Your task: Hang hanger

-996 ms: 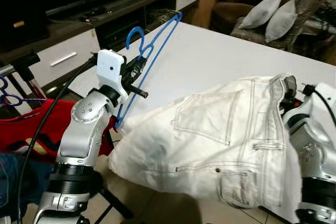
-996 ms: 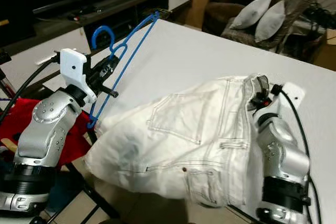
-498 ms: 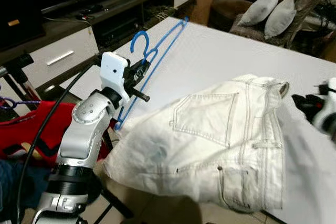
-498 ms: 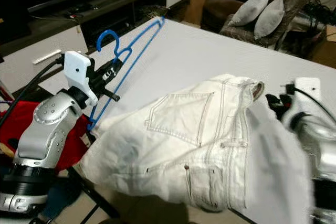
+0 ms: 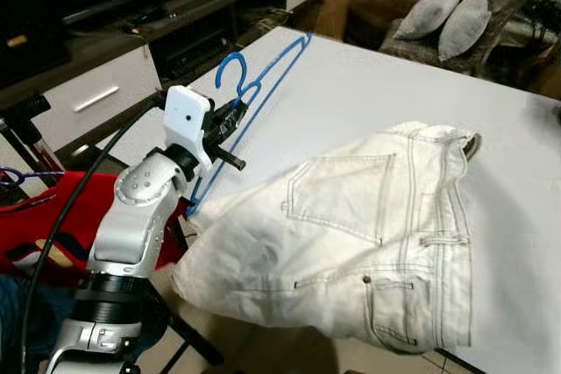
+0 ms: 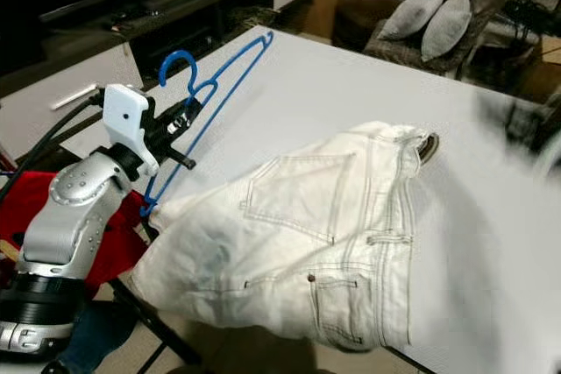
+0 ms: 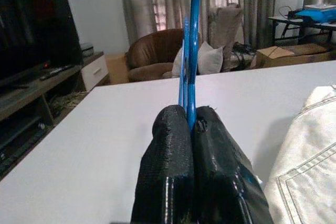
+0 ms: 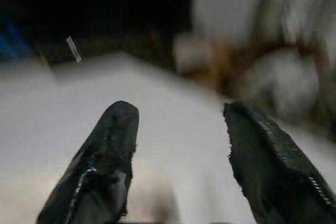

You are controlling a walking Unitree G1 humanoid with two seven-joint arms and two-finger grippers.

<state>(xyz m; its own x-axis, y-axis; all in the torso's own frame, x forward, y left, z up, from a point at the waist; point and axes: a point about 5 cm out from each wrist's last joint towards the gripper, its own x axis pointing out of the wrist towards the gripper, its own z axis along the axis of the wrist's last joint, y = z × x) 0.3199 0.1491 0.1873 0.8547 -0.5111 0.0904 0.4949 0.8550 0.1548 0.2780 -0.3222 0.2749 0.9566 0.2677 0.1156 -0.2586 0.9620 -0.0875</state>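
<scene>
A white worktop (image 5: 368,102) in a living room with a dark low media cabinet (image 5: 131,32) carries white denim shorts (image 5: 351,234) beside the left gripper (image 7: 190,121), clamped on a thin blue wire hanger (image 5: 254,94), while the right gripper (image 8: 178,129), fingers spread, has let go of the shorts and withdrawn.

Left end effector (image 7: 190,129) raised, pinched closed; right end effector (image 8: 181,156) spread
</scene>
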